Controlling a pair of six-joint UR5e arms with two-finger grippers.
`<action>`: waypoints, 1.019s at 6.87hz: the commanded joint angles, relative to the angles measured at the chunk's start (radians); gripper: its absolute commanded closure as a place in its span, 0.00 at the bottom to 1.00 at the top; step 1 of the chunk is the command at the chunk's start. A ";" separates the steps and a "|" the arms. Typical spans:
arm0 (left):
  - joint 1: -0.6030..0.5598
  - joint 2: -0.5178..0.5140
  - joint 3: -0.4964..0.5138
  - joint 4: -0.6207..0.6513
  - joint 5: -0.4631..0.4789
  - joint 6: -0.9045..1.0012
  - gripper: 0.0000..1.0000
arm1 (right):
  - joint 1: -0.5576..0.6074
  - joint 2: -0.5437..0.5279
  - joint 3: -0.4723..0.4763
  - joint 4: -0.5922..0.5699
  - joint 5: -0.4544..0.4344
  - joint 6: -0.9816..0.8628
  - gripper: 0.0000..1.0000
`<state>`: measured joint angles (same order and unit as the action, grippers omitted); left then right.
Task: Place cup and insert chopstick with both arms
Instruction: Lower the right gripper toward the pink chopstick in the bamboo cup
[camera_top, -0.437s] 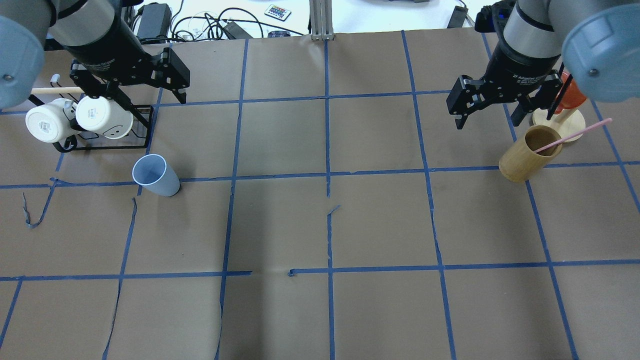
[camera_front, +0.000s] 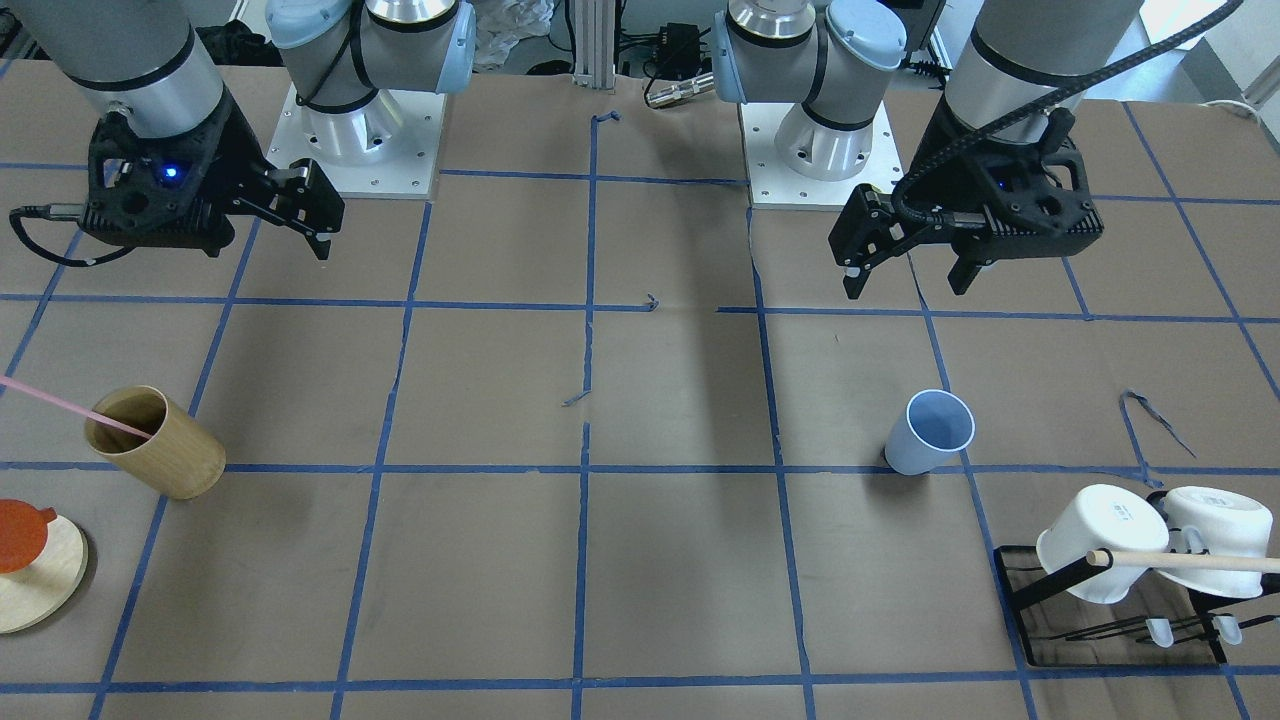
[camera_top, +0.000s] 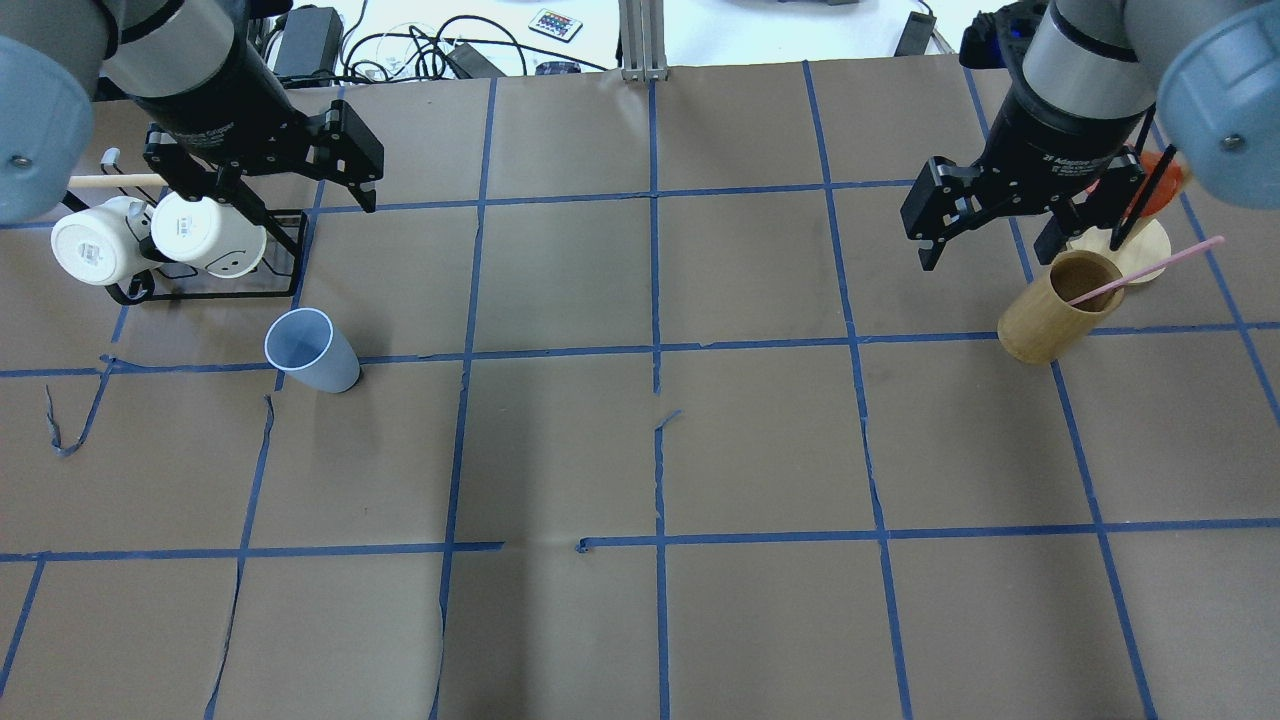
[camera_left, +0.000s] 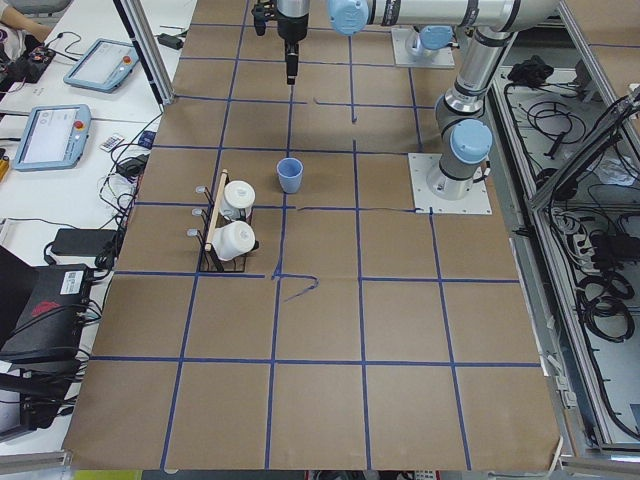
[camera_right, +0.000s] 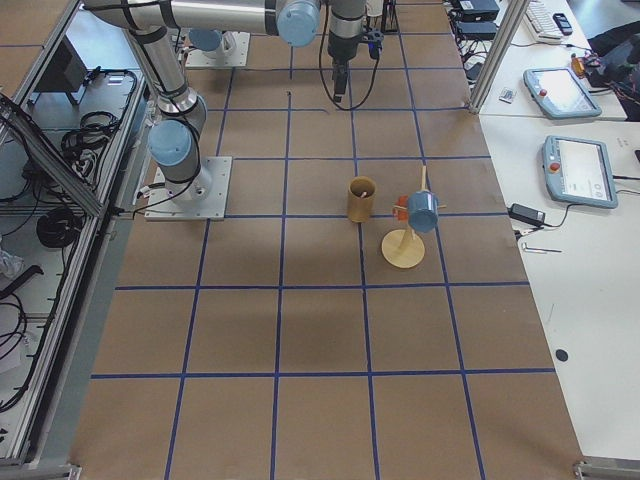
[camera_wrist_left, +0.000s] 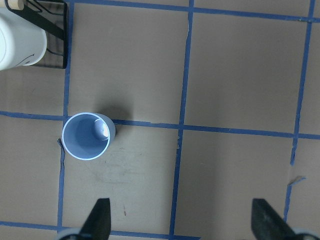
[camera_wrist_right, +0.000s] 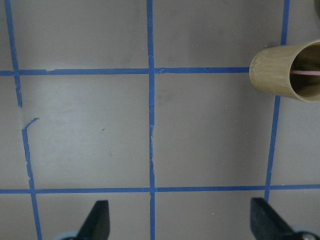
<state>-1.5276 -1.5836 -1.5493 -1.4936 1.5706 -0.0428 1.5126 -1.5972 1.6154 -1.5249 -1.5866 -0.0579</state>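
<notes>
Left pincer (camera_front: 905, 285) wide, empty; cup (camera_top: 312, 350) upright on table (camera_top: 650, 450) below, well apart, mouth up for stick. Right pincer (camera_top: 985, 245) wide, empty; chopstick (camera_top: 1150, 268) leans in wooden holder (camera_top: 1045, 320) below, off to one side, upper end free for grasp.

From overhead, brown paper (camera_top: 760, 440) covers the table, crossed by a grid of blue tape (camera_top: 655, 300). At about ten o'clock stands a black wire rack (camera_top: 215, 293) with two white mugs (camera_top: 90, 250) hung on their sides, touching one another. A pale wooden dowel (camera_top: 115, 181) lies across the rack's top. At about two o'clock a tan wooden cylinder (camera_top: 1030, 325) stands upright; just beyond it sits a round wooden base (camera_top: 1150, 255) carrying an orange piece (camera_front: 20, 535). Past the twelve o'clock edge lie a remote (camera_top: 555, 23) and tangled cables (camera_top: 415, 48).
</notes>
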 joint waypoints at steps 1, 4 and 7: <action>0.001 -0.001 -0.002 0.001 -0.001 0.000 0.00 | 0.003 -0.023 -0.008 0.025 0.000 -0.003 0.00; -0.002 -0.001 -0.005 0.000 -0.001 0.000 0.00 | 0.004 -0.021 -0.008 0.049 0.000 -0.007 0.00; -0.002 -0.003 -0.005 0.000 -0.001 0.000 0.00 | 0.003 -0.012 -0.002 0.063 -0.018 0.004 0.00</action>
<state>-1.5293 -1.5851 -1.5534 -1.4934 1.5692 -0.0433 1.5163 -1.6121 1.6114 -1.4676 -1.5976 -0.0551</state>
